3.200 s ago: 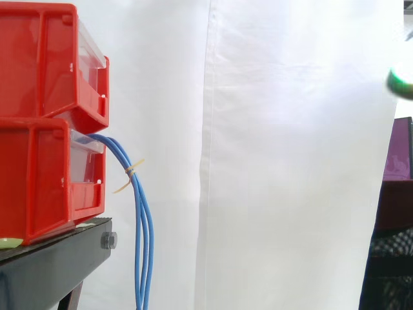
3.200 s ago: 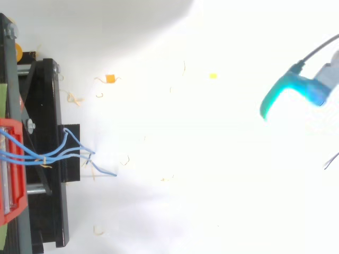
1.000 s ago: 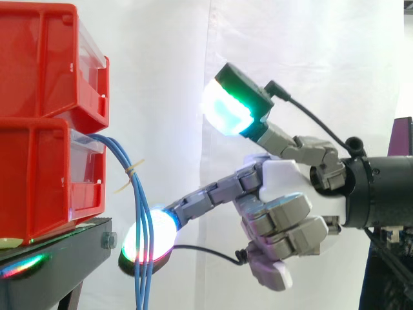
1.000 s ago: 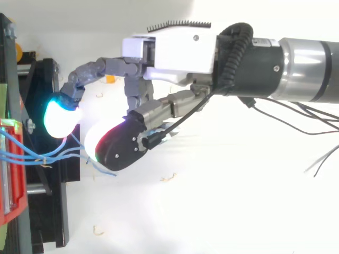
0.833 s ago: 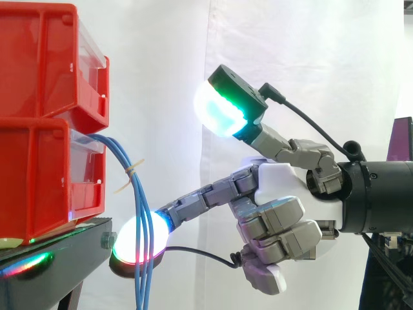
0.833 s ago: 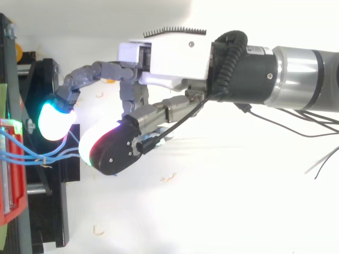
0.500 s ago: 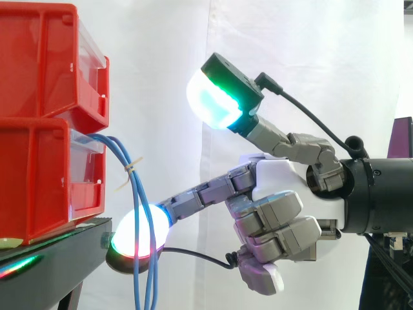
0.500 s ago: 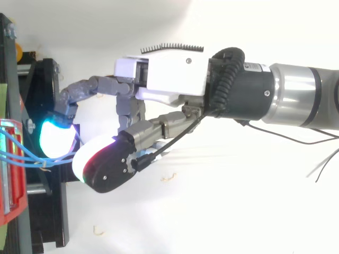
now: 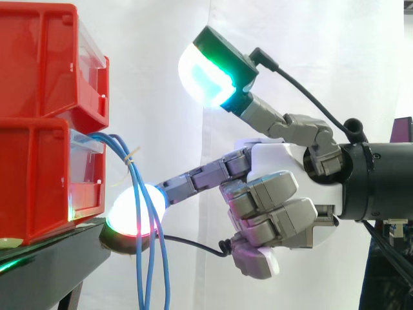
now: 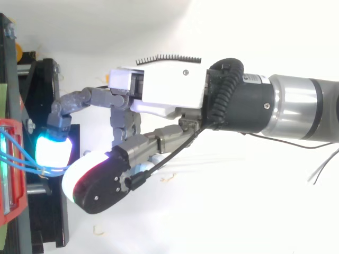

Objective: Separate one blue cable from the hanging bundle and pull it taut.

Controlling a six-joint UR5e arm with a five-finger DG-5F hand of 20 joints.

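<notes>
Hand (image 9: 277, 161) partly open, rounded glowing pad (image 9: 122, 210) against thin blue cables (image 9: 136, 187) from glossy red plastic bins (image 9: 39, 64).

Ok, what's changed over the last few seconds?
The hand came in from the right; its outstretched fingertip pushed into the blue cables toward the red bins, splaying them below the tie. Nothing gripped yet. Bins and black stand unchanged.

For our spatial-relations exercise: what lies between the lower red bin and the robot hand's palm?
In the side view, the hanging blue cables, crossing the glowing pad of a finger stretched from the robot hand.
</notes>
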